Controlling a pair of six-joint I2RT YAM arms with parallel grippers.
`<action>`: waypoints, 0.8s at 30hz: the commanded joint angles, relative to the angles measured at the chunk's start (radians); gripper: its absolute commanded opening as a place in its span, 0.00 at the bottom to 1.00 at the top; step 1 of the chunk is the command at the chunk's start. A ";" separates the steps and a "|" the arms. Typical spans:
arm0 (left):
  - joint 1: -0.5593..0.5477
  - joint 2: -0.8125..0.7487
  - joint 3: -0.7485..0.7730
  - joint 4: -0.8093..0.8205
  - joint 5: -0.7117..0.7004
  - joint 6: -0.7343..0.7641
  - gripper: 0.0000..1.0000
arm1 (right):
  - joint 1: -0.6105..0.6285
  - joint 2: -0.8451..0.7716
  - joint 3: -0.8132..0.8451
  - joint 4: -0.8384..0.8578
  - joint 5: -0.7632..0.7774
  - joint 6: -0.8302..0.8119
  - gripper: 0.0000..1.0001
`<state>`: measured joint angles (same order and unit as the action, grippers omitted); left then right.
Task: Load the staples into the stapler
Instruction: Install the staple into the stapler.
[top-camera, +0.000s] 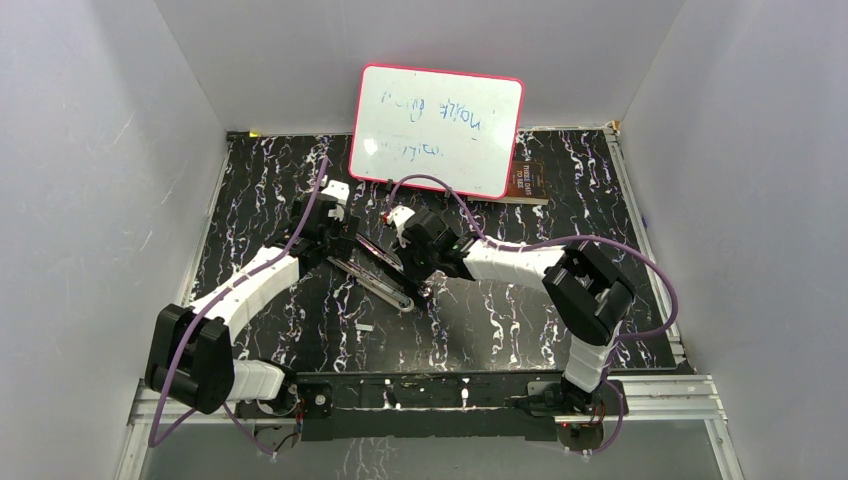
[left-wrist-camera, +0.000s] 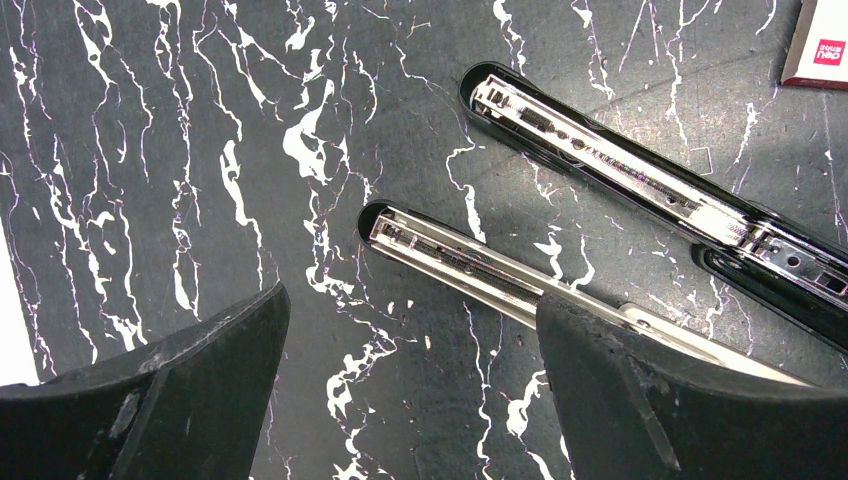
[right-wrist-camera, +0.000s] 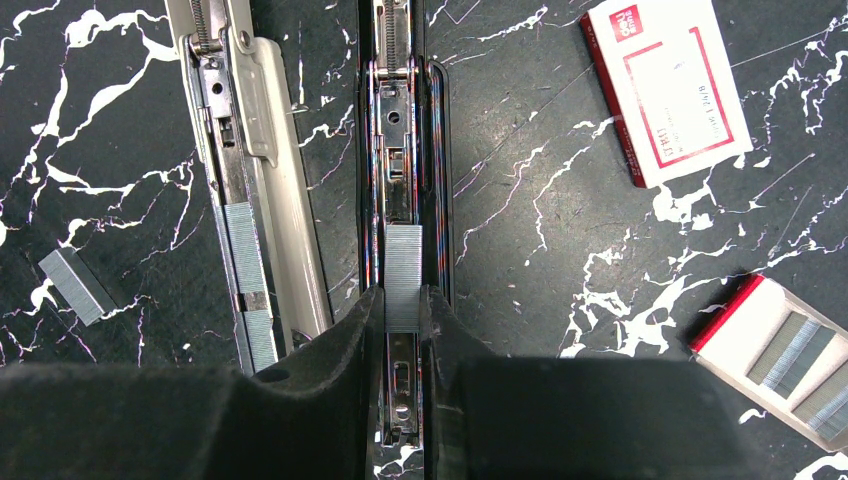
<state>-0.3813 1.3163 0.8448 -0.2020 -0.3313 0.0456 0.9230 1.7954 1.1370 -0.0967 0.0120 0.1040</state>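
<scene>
The black stapler (top-camera: 378, 272) and a cream one lie opened flat, side by side. In the right wrist view the black one shows a shiny rail (right-wrist-camera: 400, 150); the cream one (right-wrist-camera: 262, 180) holds grey strips of staples (right-wrist-camera: 243, 250). My right gripper (right-wrist-camera: 402, 305) is shut on a short strip of staples (right-wrist-camera: 403, 262) and holds it right over the rail. A loose staple strip (right-wrist-camera: 75, 285) lies at the left. My left gripper (left-wrist-camera: 412, 320) is open and empty; its right finger (left-wrist-camera: 640, 390) covers part of the cream stapler (left-wrist-camera: 470, 265).
A white box with a red label (right-wrist-camera: 665, 85) and an open tray of staples (right-wrist-camera: 790, 355) lie right of the staplers. A whiteboard (top-camera: 437, 128) leans at the back, with a brown item (top-camera: 525, 180) beside it. White walls enclose the table.
</scene>
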 joint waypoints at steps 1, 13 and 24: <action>-0.002 -0.029 0.004 0.003 -0.006 0.009 0.93 | 0.004 0.006 0.003 -0.040 -0.010 -0.001 0.23; -0.003 -0.031 0.004 0.003 -0.006 0.008 0.93 | 0.003 0.001 0.000 -0.038 -0.009 0.002 0.27; -0.002 -0.030 0.004 0.003 -0.006 0.009 0.93 | 0.003 -0.004 -0.002 -0.034 -0.009 0.003 0.30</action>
<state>-0.3813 1.3163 0.8448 -0.2020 -0.3317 0.0456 0.9234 1.7954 1.1370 -0.0998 0.0113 0.1051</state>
